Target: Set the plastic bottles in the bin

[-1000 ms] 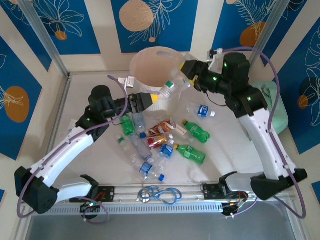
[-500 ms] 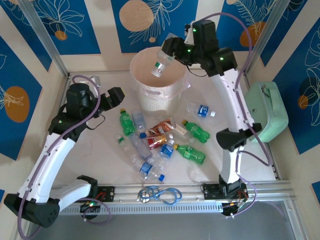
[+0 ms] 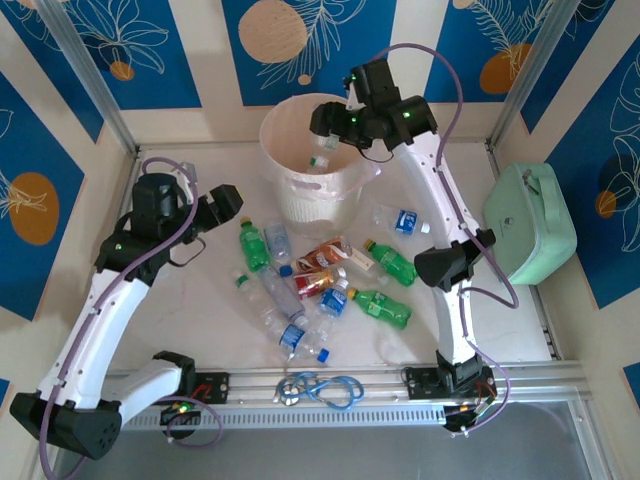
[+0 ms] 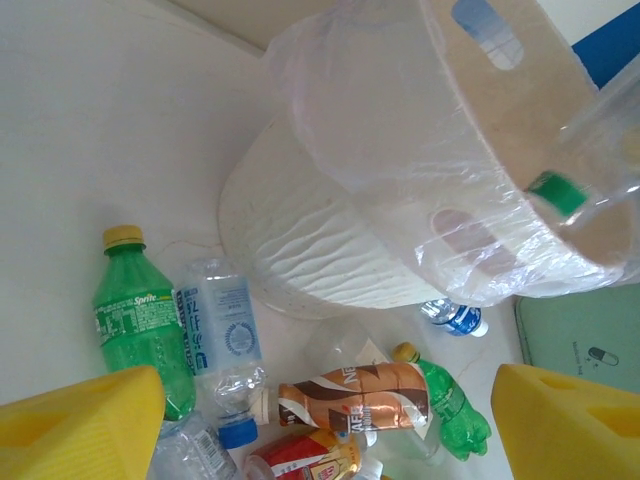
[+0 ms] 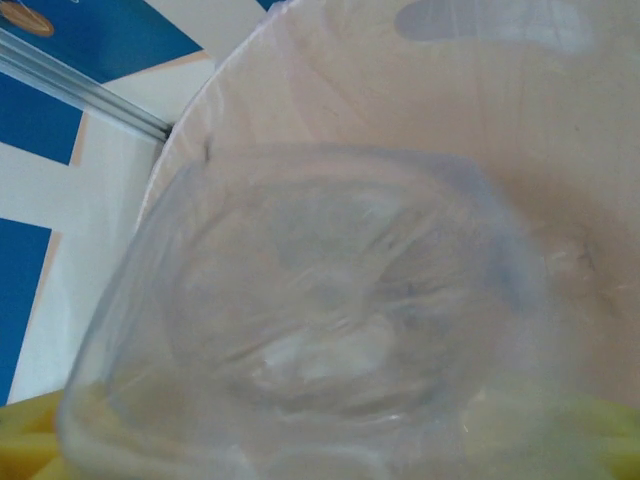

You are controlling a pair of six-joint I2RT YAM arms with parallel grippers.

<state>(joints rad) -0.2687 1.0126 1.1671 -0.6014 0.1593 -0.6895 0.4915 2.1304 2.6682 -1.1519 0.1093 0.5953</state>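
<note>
The white bin [image 3: 310, 200] stands at the back of the table with a clear bag lining it. My right gripper [image 3: 325, 122] hangs over its mouth, jaws wide. A clear bottle [image 3: 316, 158] with a green band sits just below the jaws, inside the rim. Its blurred base [image 5: 320, 320] is close to the right wrist camera. Several plastic bottles lie in front of the bin: a green one [image 3: 252, 245], a brown-labelled one [image 4: 360, 395], a blue-labelled one [image 3: 404, 221]. My left gripper [image 3: 225, 205] is open and empty, left of the pile, yellow fingers [image 4: 80, 420] spread.
A mint-green case [image 3: 530, 222] sits at the right edge of the table. A blue looped cord [image 3: 320, 388] lies on the front rail. Bare table stretches left of the bin and around the left arm.
The right arm carried the clear bottle up over the bin, lowered a little, and its jaws widened; the bottle sits lower in the bin. The left arm pulled back left from the bin.
</note>
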